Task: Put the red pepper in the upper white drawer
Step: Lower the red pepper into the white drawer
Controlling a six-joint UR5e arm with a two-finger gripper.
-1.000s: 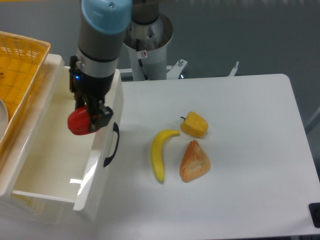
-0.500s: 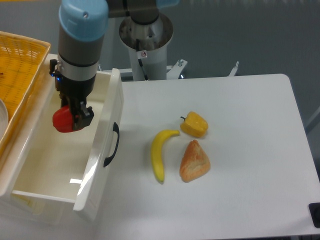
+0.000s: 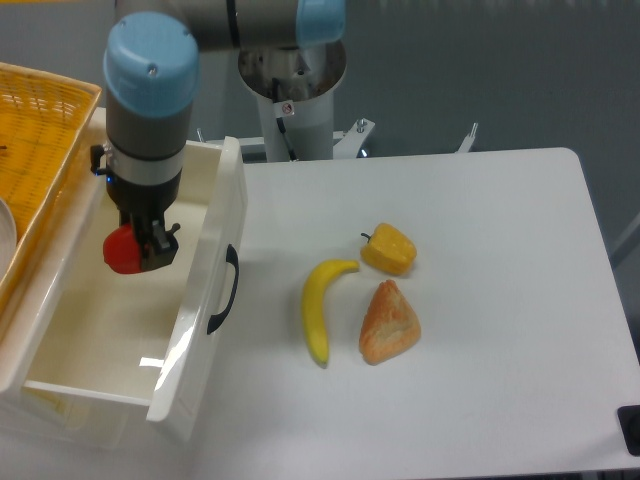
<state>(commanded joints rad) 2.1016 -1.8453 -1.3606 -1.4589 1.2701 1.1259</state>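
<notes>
The upper white drawer stands pulled open at the left, its black curved handle facing the table. Above the drawer's inside hangs the red pepper, small and glossy. My gripper is shut on it, pointing down at a tilt from the grey and blue wrist. The dark fingers cover the pepper's right side and its stem is hidden. The pepper is inside the drawer's outline, left of the front panel; it hangs clear of the floor.
An orange woven basket sits at the far left beside the drawer. On the white table lie a banana, a yellow pepper and a bread piece. The arm's base stands behind.
My gripper carried the red pepper farther leftward above the drawer's inside, and slightly lower. The items on the table have not moved.
</notes>
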